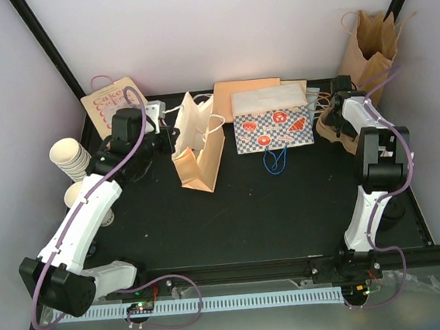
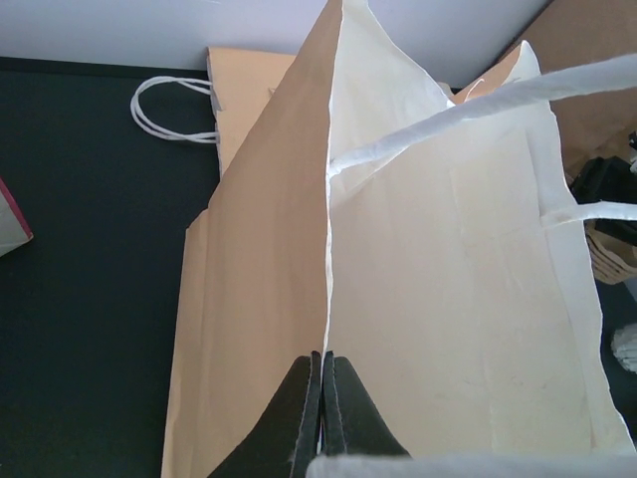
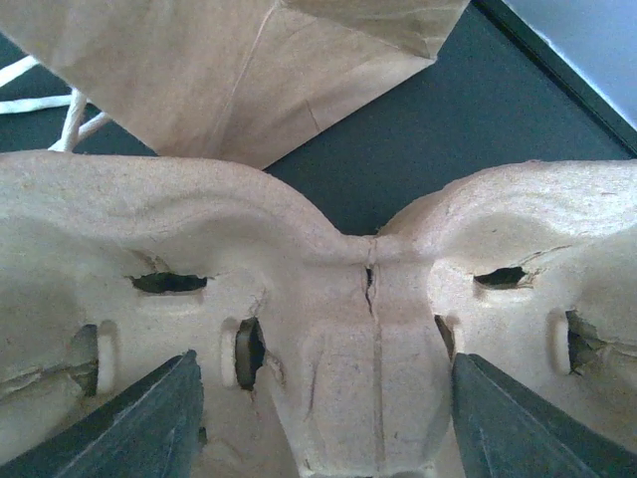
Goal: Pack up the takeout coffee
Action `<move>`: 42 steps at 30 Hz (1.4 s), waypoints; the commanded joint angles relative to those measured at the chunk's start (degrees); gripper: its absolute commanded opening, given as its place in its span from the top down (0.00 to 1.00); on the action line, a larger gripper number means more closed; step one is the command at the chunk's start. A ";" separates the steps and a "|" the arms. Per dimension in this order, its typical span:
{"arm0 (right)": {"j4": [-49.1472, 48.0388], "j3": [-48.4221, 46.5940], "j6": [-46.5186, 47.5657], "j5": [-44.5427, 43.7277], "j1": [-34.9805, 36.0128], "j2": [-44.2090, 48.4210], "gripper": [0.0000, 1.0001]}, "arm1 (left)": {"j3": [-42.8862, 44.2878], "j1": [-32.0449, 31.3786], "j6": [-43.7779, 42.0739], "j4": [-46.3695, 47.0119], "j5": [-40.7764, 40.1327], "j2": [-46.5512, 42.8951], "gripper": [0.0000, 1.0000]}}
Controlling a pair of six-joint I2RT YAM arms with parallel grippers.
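Pulp tray (image 3: 338, 339) cropped both sides; paper bag (image 2: 448, 299) base cropped.

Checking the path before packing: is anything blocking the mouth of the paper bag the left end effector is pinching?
Only the paper bag's own white handle crosses above the opening; what shows of the inside is bare. The left end effector pinches its near rim. No lidded coffee shows in any view.

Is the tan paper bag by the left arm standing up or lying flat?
The bag is standing up: its mouth faces upward, with the left hand shut on its rim.
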State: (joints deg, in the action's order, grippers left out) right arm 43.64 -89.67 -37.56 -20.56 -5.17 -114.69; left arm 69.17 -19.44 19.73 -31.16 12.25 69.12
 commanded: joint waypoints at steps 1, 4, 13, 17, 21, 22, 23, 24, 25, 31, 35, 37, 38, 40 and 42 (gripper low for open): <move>-0.40 -1.50 -0.54 0.81 -0.14 -0.82 0.31 | 0.34 0.57 -0.07 2.33 1.91 -0.98 0.99; -0.42 -1.36 -0.62 2.15 -0.14 -0.97 0.35 | -0.13 0.63 -0.12 2.58 1.94 -1.40 0.98; -1.13 0.95 -0.29 4.13 -0.10 2.52 0.42 | -0.61 0.64 -0.47 2.68 2.73 -2.12 0.96; -0.92 0.87 0.77 5.11 0.26 3.77 0.48 | -0.61 0.72 -0.76 2.60 2.82 -2.60 0.94; 0.14 0.69 1.35 3.84 1.24 4.79 0.49 | -0.74 0.72 -1.04 2.51 3.11 -3.01 0.93; 0.18 0.81 1.43 3.77 1.29 5.02 0.49 | -0.83 0.72 -1.03 2.56 3.12 -3.13 0.92; 0.07 0.89 1.55 3.97 1.31 5.24 0.54 | -0.94 0.72 -1.12 2.59 3.13 -3.27 0.91; 0.16 0.85 1.68 4.05 1.34 5.34 0.56 | -1.08 0.72 -1.16 2.69 3.13 -3.37 0.91; 0.32 0.79 1.70 3.85 1.26 5.36 0.57 | -1.13 0.76 -1.11 2.69 3.05 -3.41 0.89; 0.35 0.33 4.18 5.56 1.54 5.53 0.55 | -1.41 0.72 -1.51 2.50 3.04 -4.27 0.73; 0.72 -1.76 9.07 4.97 4.35 5.04 0.53 | -1.32 0.72 -1.98 2.63 2.79 -5.95 0.66; 0.31 -2.51 11.79 5.81 5.62 4.68 0.52 | -1.51 0.72 -2.19 3.12 2.33 -7.46 0.60; -0.20 -2.58 12.96 6.49 6.20 4.44 0.51 | -1.69 0.72 -2.23 3.46 1.95 -8.43 0.56; -0.69 -2.89 14.21 7.05 6.98 3.93 0.49 | -2.19 0.72 -2.45 4.15 1.23 -10.49 0.50; -0.78 -3.25 14.78 6.74 7.63 3.56 0.49 | -2.72 0.72 -2.58 4.78 0.51 -12.96 0.46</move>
State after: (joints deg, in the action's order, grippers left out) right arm 43.81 -90.85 -26.87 -14.55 1.26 -111.11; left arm 67.00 -19.18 18.17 -29.39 14.15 60.77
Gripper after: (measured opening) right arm 0.509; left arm 0.510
